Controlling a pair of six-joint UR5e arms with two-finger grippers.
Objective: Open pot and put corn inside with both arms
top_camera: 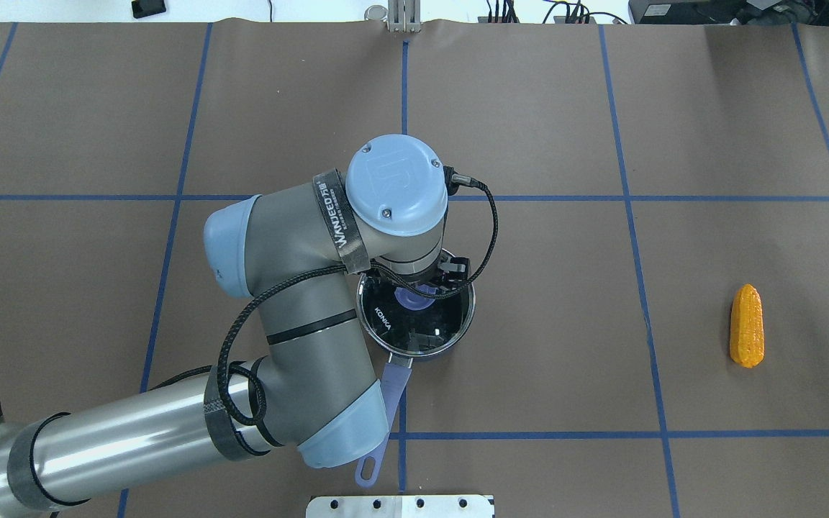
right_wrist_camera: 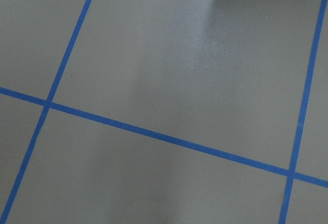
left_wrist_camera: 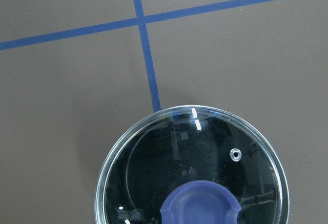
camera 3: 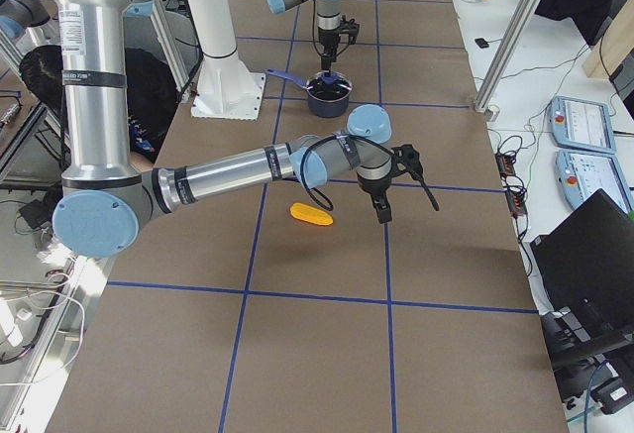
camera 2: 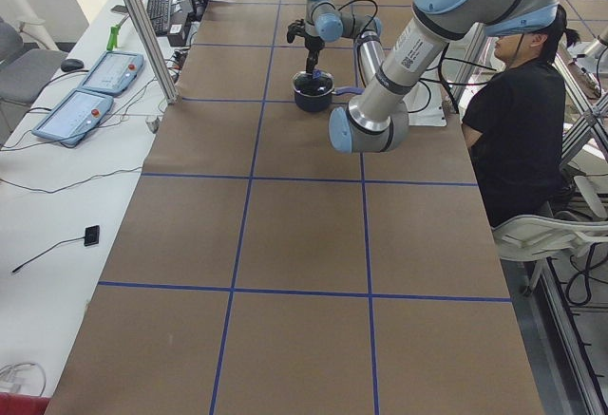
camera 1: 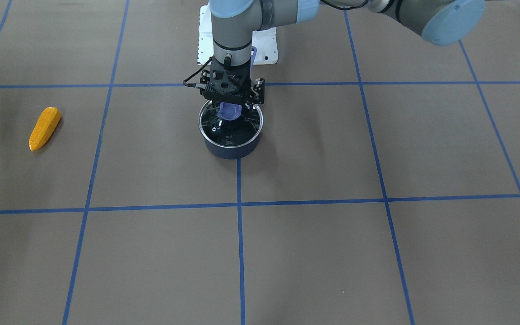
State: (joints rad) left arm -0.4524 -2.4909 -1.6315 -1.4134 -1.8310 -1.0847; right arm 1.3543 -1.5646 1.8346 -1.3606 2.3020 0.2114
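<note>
The dark navy pot (camera 1: pixel 231 149) stands mid-table with its glass lid (left_wrist_camera: pixel 154 162) on; its lavender handle (top_camera: pixel 388 392) points toward the robot's base. My left gripper (camera 1: pixel 231 107) is down over the lid's lavender knob (left_wrist_camera: pixel 200 203), with its fingers on either side of it. I cannot tell whether they grip it. The orange-yellow corn (top_camera: pixel 746 325) lies alone far to the robot's right and also shows in the front view (camera 1: pixel 44 128). My right gripper (camera 3: pixel 382 213) hangs well above the table, beyond the corn (camera 3: pixel 311 215). Whether it is open or shut I cannot tell.
Brown table paper with a blue tape grid (right_wrist_camera: pixel 169 139). The white base mount (camera 1: pixel 266 45) sits behind the pot. An operator (camera 2: pixel 518 121) sits at the robot's side of the table. Control tablets (camera 2: pixel 95 87) lie on the side bench.
</note>
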